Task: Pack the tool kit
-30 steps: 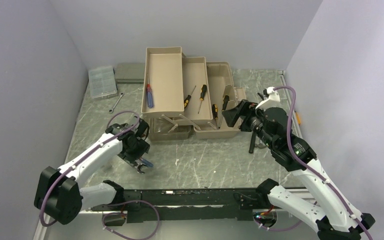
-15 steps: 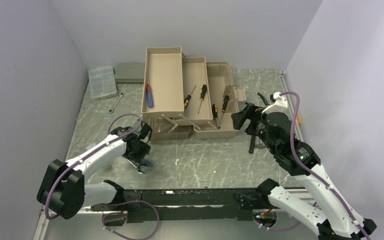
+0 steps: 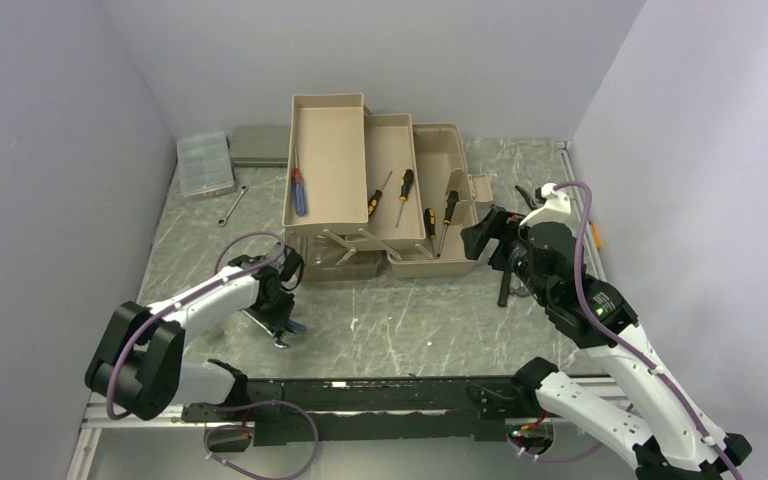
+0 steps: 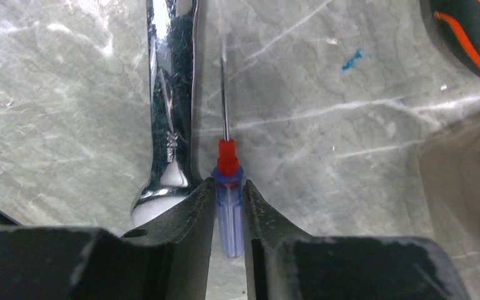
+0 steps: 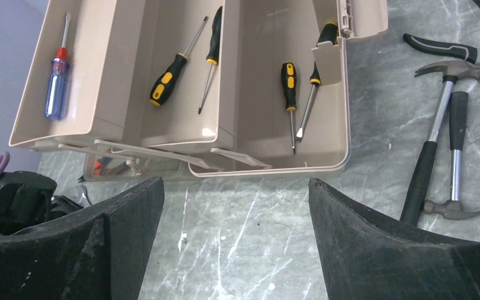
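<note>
Taupe plastic toolbox (image 3: pixel 440 150) open at the desk's (image 3: pixel 410 320) far middle, trays fanned. Your left claw (image 4: pixel 228 187) pinches the small blue-handled screwdriver (image 4: pixel 228 215), narrow; right claw (image 5: pixel 228 187) gapes wide, empty. How to lift? (Obs.)

Straight up: the chrome wrench (image 4: pixel 172 94) lies just beside the shaft. Grip firmly, since that handle looks slick, then aim for the left tray (image 3: pixel 325 120). (Lead)
</note>
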Robot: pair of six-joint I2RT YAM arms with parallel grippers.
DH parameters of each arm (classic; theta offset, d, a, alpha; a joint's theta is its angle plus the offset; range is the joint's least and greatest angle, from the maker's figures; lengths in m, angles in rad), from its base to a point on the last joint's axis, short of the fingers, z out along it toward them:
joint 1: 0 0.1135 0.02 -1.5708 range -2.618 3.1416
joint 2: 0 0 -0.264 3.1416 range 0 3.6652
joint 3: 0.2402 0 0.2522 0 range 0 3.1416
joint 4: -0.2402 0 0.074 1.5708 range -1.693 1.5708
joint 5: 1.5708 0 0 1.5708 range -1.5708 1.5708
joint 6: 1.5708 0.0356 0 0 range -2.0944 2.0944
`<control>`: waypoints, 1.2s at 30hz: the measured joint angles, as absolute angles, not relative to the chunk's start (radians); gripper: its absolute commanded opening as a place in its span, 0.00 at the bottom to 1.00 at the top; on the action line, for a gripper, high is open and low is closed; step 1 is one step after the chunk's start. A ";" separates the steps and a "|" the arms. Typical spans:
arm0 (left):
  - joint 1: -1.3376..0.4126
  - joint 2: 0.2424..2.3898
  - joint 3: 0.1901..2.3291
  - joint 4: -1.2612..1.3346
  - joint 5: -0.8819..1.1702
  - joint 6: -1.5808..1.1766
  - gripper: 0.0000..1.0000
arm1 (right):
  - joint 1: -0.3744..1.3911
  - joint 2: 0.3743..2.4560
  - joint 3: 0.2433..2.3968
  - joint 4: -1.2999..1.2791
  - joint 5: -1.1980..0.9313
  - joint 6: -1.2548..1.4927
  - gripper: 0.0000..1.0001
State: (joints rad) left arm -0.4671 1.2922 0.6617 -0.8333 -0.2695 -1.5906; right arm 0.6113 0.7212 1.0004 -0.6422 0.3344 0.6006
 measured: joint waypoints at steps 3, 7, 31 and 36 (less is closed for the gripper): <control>-0.452 1.325 0.662 -0.815 -0.271 -1.584 0.33 | 0.611 0.728 1.000 -0.642 0.331 0.601 0.86; -0.434 1.326 0.662 -0.801 -0.266 -1.570 0.28 | 0.611 0.734 1.000 -0.642 0.331 0.601 0.86; -0.363 0.876 0.928 -1.110 -0.471 -1.371 0.00 | 0.611 0.734 1.000 -0.642 0.329 0.603 0.86; -0.360 0.801 1.070 -1.007 -0.458 -1.040 0.00 | 0.611 0.734 1.000 -0.642 0.327 0.605 0.86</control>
State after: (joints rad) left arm -0.3599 0.8005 1.0702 -1.0069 -0.4583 -1.0401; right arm 0.6109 0.7341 1.0004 -0.6418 0.3275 0.6052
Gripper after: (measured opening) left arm 0.043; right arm 0.860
